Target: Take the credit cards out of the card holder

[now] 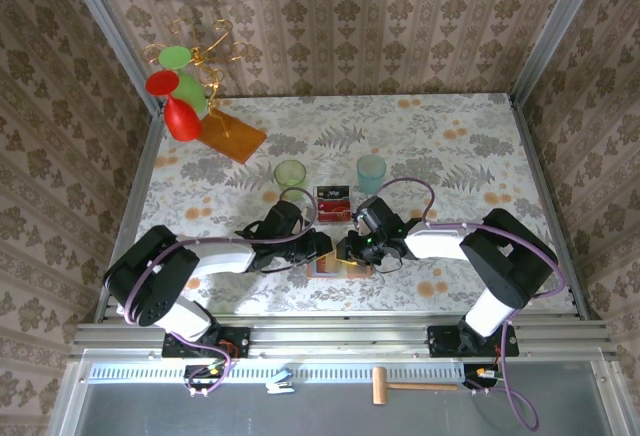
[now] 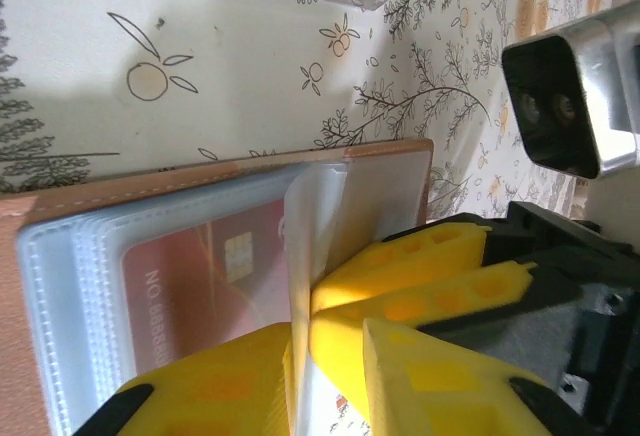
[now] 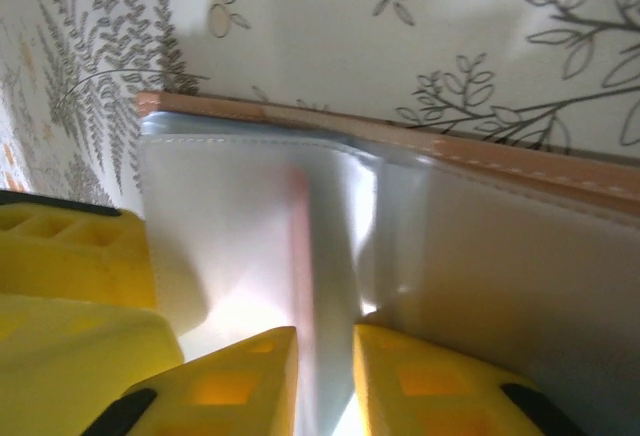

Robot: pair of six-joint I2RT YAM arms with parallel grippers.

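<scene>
Yellow-fingered left gripper [image 2: 328, 386] and right gripper [image 3: 325, 381] straddle a clear plastic sleeve [image 3: 330, 256] of the tan leather card holder [image 2: 200, 174] on the worktop [image 2: 250, 56], clamping or not we cannot tell, the red credit card [image 2: 200, 286] nearer the left arm.

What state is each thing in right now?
card holder: open, lying flat.
red card: inside a clear sleeve.
dark card: out of the holder, lying flat.
green cup: upright.
blue cup: upright.
left end effector: part open, straddling a raised sleeve.
right end effector: fingers either side of a sleeve leaf; grip unclear.
</scene>
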